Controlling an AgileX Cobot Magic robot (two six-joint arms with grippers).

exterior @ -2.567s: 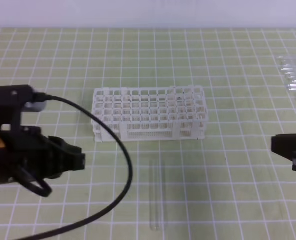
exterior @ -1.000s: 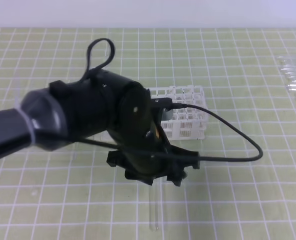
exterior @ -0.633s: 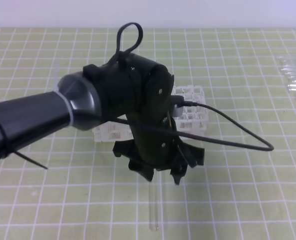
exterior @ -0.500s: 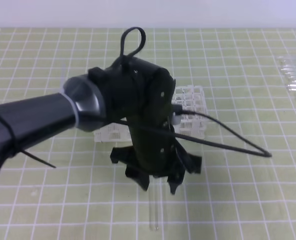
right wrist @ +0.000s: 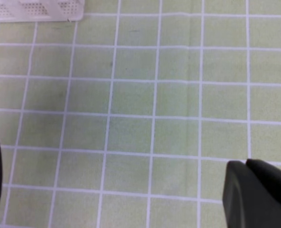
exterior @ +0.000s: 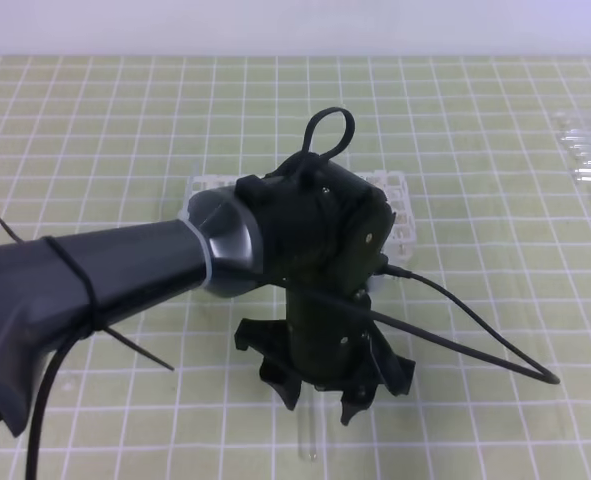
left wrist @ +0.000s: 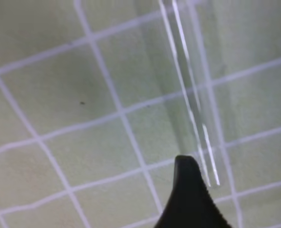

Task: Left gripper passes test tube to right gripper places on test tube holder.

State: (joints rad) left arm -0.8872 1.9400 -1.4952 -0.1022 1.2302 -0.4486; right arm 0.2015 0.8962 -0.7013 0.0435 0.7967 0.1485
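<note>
The test tube [exterior: 310, 445] lies on the green grid mat near the front, and only its near end shows below my left gripper [exterior: 317, 405]. That gripper points down over the tube with its jaws open, one on each side. In the left wrist view the clear test tube [left wrist: 192, 99] runs up the frame, close beside one black fingertip [left wrist: 190, 190]. Nothing is gripped. The white test tube holder [exterior: 402, 205] stands behind the left arm, mostly hidden. My right gripper [right wrist: 246, 164] appears only in its wrist view, shut and empty above the mat.
A bunch of clear tubes [exterior: 590, 160] lies at the right edge. The left arm's black cable [exterior: 475, 340] loops out to the right above the mat. A corner of the test tube holder [right wrist: 35, 9] shows at the top left of the right wrist view.
The left arm has swung forward and down, bringing its open jaws closer over the lying tube. The tube has not moved.
</note>
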